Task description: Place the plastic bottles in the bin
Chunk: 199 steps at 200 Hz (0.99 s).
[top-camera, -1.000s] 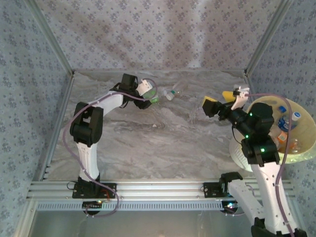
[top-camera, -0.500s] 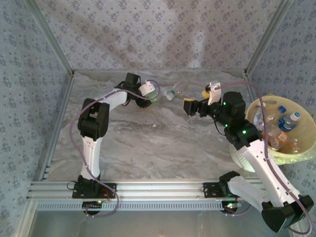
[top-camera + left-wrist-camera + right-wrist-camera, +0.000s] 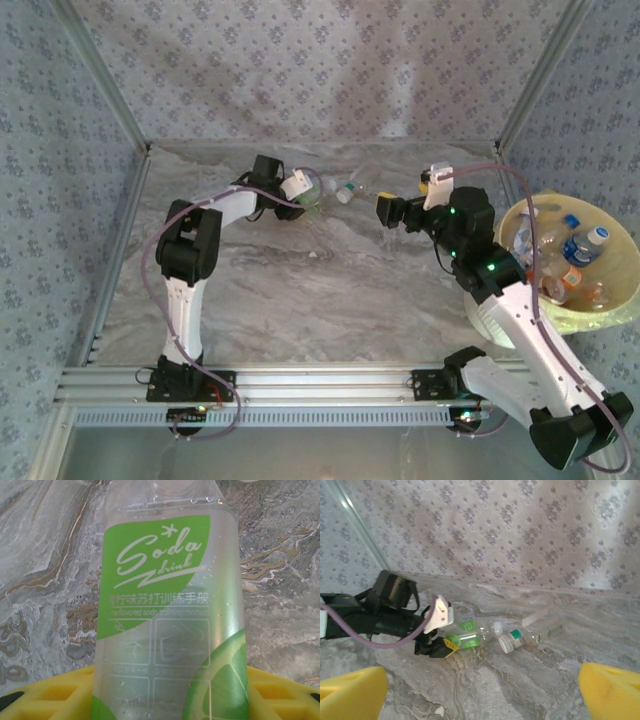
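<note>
Nearest, beside the right edge of the counter (image 3: 330, 290): bin (image 3: 622, 270), several bottles (image 3: 578, 250) already inside. Farther in, right gripper (image 3: 403, 198) with fingers spread wide and empty, aimed at the far bottles, likely readying for a pickup. Farthest, left gripper (image 3: 306, 192) with fingers pinched on the green-label bottle (image 3: 170, 605) down at the counter, presumably to lift it; beside it, a loose bottle (image 3: 520, 636), untouched.

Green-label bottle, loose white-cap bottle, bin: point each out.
Green-label bottle (image 3: 160, 580): left wrist view, on its green label.
White-cap bottle (image 3: 530, 635): right wrist view, on its clear body.
Bin (image 3: 612, 310): top external view, on its near rim.
</note>
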Motion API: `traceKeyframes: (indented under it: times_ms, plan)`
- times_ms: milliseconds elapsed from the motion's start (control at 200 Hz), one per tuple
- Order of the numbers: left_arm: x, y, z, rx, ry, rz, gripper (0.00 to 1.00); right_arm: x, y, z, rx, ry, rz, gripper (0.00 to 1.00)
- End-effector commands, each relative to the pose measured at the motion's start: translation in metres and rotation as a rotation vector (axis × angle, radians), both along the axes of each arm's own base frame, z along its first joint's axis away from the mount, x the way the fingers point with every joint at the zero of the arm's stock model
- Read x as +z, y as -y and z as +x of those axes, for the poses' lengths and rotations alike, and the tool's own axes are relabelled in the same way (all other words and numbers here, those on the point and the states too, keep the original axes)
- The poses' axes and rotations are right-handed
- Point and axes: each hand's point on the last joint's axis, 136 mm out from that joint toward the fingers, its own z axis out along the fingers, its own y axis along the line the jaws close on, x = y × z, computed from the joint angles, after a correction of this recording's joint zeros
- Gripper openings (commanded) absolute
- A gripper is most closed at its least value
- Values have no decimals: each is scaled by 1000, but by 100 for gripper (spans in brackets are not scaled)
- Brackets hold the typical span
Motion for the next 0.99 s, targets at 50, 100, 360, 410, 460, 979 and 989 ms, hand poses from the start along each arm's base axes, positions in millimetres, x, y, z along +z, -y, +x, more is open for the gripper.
traceKeyframes:
  times_ms: [50,100,360,410,460,979,989]
  plan:
    - [74,3,-4,58,116,-132,52,-12,8,15,-116,-54,116,100]
    - [89,2,-8,92,134,-180,50,-15,5,18,-125,-82,176,100]
    - [157,29,-73,104,226,-332,48,-15,-23,44,-109,-210,487,100]
    - [163,38,-88,85,229,-341,48,-13,-34,47,-62,-224,510,100]
    - [170,48,-103,66,240,-347,48,-14,-43,50,-31,-246,530,100]
    - [219,95,-154,-22,321,-450,48,-41,-74,74,43,-349,650,100]
    - [220,96,-154,-25,321,-453,48,-43,-73,75,38,-353,650,100]
